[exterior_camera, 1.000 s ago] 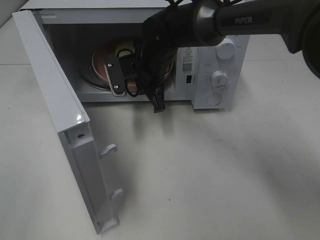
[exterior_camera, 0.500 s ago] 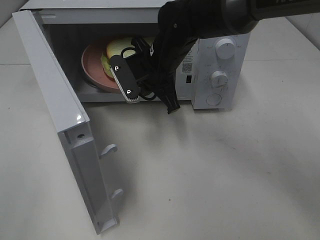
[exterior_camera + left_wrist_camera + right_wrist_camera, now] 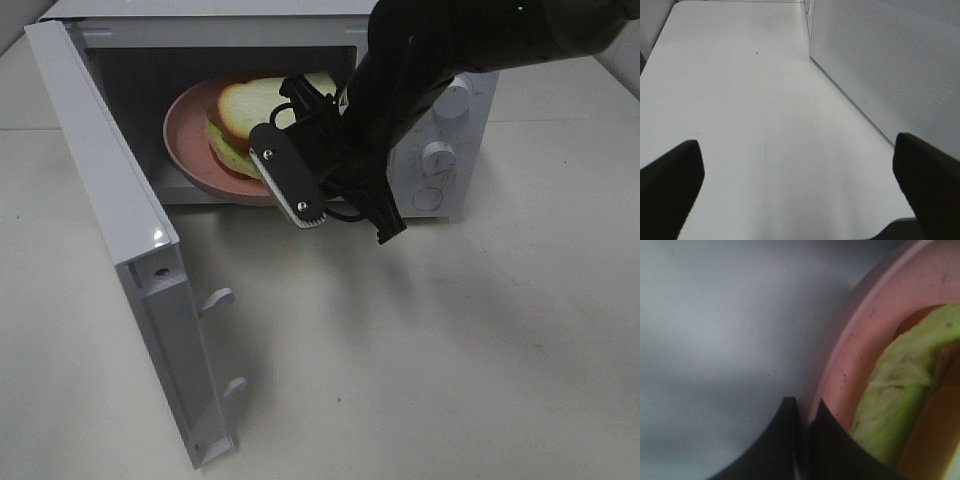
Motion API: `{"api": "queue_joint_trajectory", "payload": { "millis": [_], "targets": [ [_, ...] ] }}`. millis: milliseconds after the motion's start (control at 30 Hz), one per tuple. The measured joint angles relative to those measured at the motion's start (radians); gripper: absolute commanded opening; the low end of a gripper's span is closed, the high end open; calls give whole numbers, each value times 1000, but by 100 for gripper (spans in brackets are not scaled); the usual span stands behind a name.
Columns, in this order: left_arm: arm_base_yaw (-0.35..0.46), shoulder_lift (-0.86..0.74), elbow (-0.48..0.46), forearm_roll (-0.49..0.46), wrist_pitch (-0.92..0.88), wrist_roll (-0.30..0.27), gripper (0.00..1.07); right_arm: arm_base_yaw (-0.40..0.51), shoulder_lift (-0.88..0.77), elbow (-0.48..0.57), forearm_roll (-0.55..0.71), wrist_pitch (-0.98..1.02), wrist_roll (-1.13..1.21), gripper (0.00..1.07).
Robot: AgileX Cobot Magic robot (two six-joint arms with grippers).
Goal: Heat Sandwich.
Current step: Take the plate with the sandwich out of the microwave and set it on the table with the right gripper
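While the microwave door (image 3: 120,250) stands swung wide open toward the near side of the bench (image 3: 450,360), the left gripper (image 3: 800,185) hangs over bare bench beside the microwave's perforated wall (image 3: 890,70), its jaws spread far apart and holding nothing; farther back, the right gripper (image 3: 807,415) is clamped on the rim of the pink plate (image 3: 185,135) at the mouth of the microwave (image 3: 430,160). On that plate lies the sandwich (image 3: 245,125), partly inside the cavity; the plate is tilted.
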Motion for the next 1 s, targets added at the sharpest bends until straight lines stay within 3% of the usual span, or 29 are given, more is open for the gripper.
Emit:
{"api": "queue_joint_trajectory", "payload": {
  "millis": [533,667,1000],
  "targets": [
    [0,0,0,0,0,0,98,18,-202,248,4,-59,-6,0],
    [0,0,0,0,0,0,98,20,-309,359,4,-81,-1,0],
    [0,0,0,0,0,0,98,20,-478,516,4,-84,31,0]
  ]
}}
